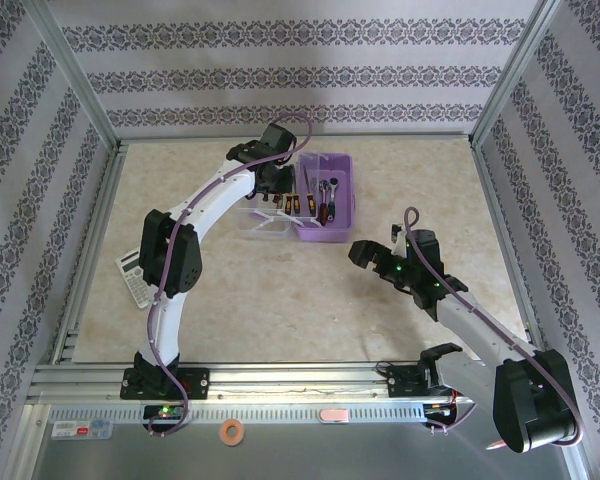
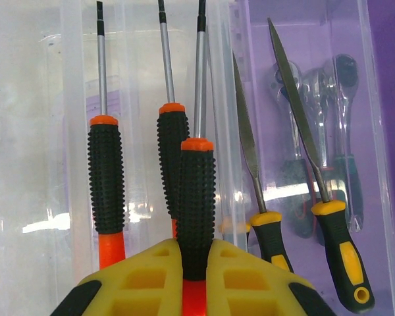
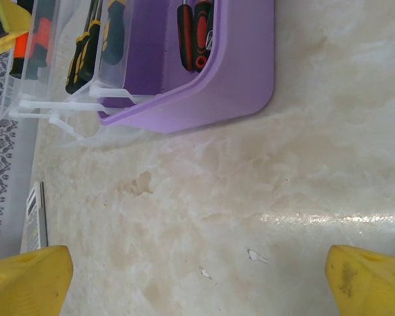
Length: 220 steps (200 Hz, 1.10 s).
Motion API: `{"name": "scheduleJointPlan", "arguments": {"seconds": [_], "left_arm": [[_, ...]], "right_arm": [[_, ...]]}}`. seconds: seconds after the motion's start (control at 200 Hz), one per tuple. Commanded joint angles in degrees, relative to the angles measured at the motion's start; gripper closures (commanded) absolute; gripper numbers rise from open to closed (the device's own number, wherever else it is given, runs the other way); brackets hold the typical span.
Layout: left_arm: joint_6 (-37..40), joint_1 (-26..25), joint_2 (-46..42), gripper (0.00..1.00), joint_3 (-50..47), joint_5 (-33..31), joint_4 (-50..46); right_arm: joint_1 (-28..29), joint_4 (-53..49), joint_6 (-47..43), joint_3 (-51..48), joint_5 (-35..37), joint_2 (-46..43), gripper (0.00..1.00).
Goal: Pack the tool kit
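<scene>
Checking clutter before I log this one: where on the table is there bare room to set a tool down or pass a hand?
Bare: the tabletop between the calculator and the open right gripper, near centre; also the strip right of the purple case, up to the wall. Crowded: over the clear lid, where the left gripper grips a screwdriver.

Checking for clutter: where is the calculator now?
In the top view the grey calculator lies at the table's left, just beside the left arm, apart from the purple case.
</scene>
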Motion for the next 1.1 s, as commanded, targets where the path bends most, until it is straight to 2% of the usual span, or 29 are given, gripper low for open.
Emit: {"name": "scheduleJointPlan", "arguments": {"seconds": [0.0,0.22,0.465,0.714,0.784,0.844,0.904,1.094], "left_arm": [[0.7,0.7,0.1,0.87,-0.8,-0.4,-0.5],[0.0,1.3,-0.3,0.83,-1.2,-1.1,-1.0],[0.4,1.4,-2.1,0.65,0.1,-0.7,-2.0],[0.8,1.6,-8.3,0.60,-1.0,-1.8,-1.9],[0.7,2.5,-12.1,0.60,-4.6,-1.4,0.0],[0.3,4.0,-16.3,0.60,-9.7,0.4,3.3],[-1.3,6.5,-21.0,0.61,-16.1,2.9,7.2],[-10.4,16.5,-33.3,0.67,-40.2,11.1,22.6]], "right_arm": [[-0.7,0.8,-1.1,0.0,-1.1,-0.3,0.02],[-0.8,0.7,-1.2,0.6,-1.5,0.2,0.02],[-0.8,0.7,-0.9,0.3,-2.2,-0.5,0.02],[-0.7,-0.5,-1.5,1.6,-2.1,-1.3,0.02],[-0.8,-3.1,-4.9,4.0,-0.9,-1.3,0.03],[-1.0,-9.2,-9.9,8.4,4.8,-1.2,0.04],[-2.2,-12.0,-11.0,11.9,9.0,-0.1,0.09],[-3.8,-9.7,-9.2,19.7,6.8,10.4,0.28]]}}
